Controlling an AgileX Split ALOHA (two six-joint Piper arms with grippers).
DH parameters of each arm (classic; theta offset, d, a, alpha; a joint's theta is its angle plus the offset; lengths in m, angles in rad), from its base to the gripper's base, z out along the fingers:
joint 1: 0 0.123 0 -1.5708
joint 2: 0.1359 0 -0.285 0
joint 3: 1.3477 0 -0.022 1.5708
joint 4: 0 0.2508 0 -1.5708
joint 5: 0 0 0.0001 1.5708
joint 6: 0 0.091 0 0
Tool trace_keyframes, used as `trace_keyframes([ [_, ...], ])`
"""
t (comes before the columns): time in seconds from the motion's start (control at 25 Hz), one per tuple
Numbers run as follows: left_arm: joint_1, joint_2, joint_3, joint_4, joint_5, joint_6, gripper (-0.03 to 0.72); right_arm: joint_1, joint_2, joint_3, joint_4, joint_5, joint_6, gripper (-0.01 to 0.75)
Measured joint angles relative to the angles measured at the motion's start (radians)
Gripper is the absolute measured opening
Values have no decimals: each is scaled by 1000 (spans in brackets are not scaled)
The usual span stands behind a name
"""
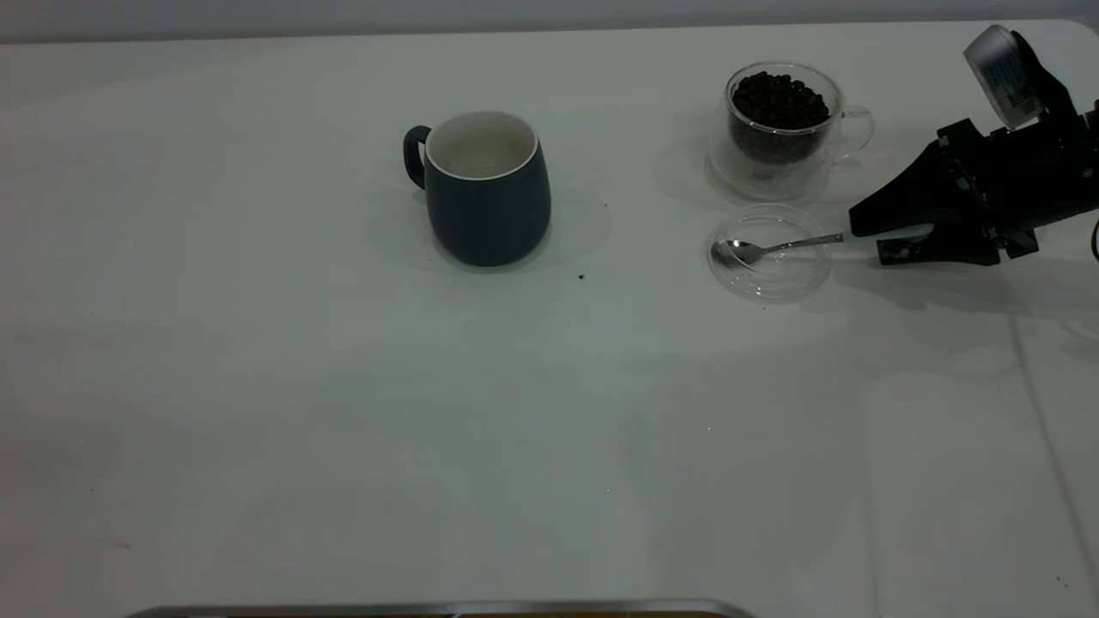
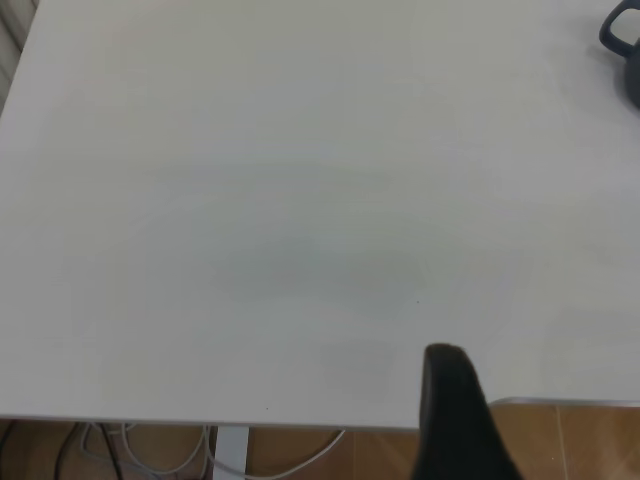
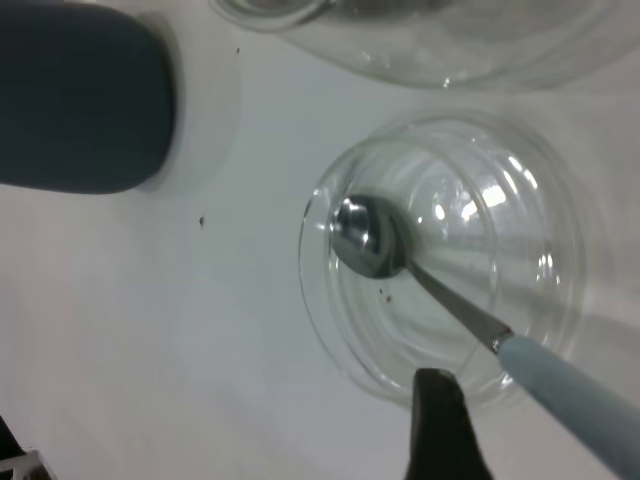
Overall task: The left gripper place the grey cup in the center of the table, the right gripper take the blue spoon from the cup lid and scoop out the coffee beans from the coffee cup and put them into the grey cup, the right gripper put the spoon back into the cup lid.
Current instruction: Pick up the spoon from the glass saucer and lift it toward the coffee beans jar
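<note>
The grey cup (image 1: 488, 190) stands upright near the table's middle with its handle to the left; it also shows in the right wrist view (image 3: 80, 100), and its handle shows in the left wrist view (image 2: 622, 30). The glass coffee cup (image 1: 780, 120) full of beans stands at the far right. In front of it lies the clear cup lid (image 1: 770, 251), with the spoon's (image 1: 755, 251) metal bowl resting in it (image 3: 368, 238). My right gripper (image 1: 867, 240) is open, its fingers on either side of the blue handle (image 3: 570, 395). My left gripper is out of the exterior view; one finger (image 2: 450, 400) hangs over the table's edge.
Two dark specks lie on the white table (image 1: 549, 412) near the grey cup, one speck (image 1: 581, 276) in front of it to the right. A metal rim (image 1: 446, 608) runs along the near edge. Cables hang below the table edge in the left wrist view.
</note>
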Motion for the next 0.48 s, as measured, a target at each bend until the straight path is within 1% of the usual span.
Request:
trace_keyframes([
  [0.2, 0, 0, 0, 0, 0, -3, 508, 0, 0, 0, 3, 0, -4, 437],
  [0.32, 0, 0, 0, 0, 0, -3, 508, 0, 0, 0, 2, 11, -4, 362],
  [0.48, 0, 0, 0, 0, 0, -2, 508, 0, 0, 0, -18, 33, -4, 203],
])
